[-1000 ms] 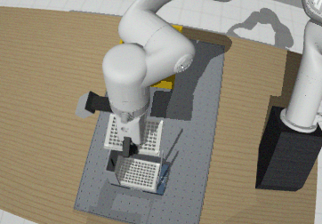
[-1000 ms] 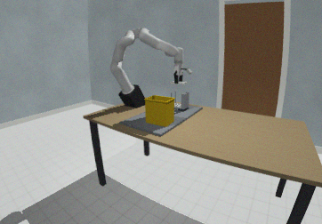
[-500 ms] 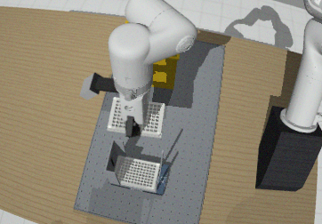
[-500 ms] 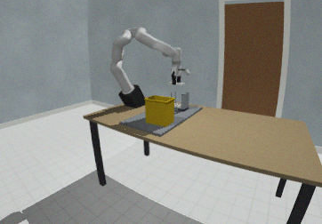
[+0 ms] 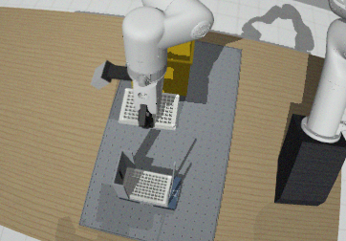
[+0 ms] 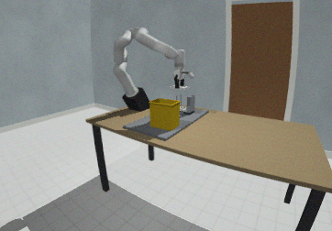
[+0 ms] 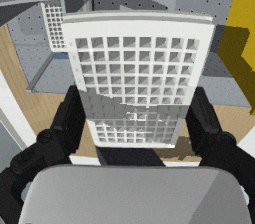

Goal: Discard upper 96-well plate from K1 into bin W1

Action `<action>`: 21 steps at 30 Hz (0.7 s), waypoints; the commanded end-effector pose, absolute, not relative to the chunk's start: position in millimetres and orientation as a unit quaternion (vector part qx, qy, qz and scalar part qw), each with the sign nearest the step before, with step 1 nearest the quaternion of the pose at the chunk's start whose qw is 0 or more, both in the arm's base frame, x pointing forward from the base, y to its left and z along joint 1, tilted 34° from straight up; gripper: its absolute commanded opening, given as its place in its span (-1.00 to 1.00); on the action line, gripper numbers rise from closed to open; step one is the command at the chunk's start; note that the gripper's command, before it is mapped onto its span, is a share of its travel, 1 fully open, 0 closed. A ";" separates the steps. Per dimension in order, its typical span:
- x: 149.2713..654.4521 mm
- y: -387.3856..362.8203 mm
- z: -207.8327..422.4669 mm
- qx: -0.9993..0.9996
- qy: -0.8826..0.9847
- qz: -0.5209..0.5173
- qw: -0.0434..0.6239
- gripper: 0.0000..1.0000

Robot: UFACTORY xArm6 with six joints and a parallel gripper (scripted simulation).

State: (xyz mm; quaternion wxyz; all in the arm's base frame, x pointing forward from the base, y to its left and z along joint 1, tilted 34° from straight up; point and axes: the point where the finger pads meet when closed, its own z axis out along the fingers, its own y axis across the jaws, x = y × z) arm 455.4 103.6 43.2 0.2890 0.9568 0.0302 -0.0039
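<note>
Tool (image 7: 136, 122) squeezing upper plate (image 7: 137, 78) by long sides, arms spread wide. Plate looking light, stiff, smooth plastic — probably slippery. Yellow bin (image 5: 179, 66) waiting nearby.

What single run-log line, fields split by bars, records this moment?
phase: carry | gripper: shut on upper plate | plate: in air between rack K1 and bin W1 | lower plate: on K1 | bin: upright
</note>
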 end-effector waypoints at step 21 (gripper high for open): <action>462.2 46.7 79.4 0.957 0.031 -0.002 0.288 -1.00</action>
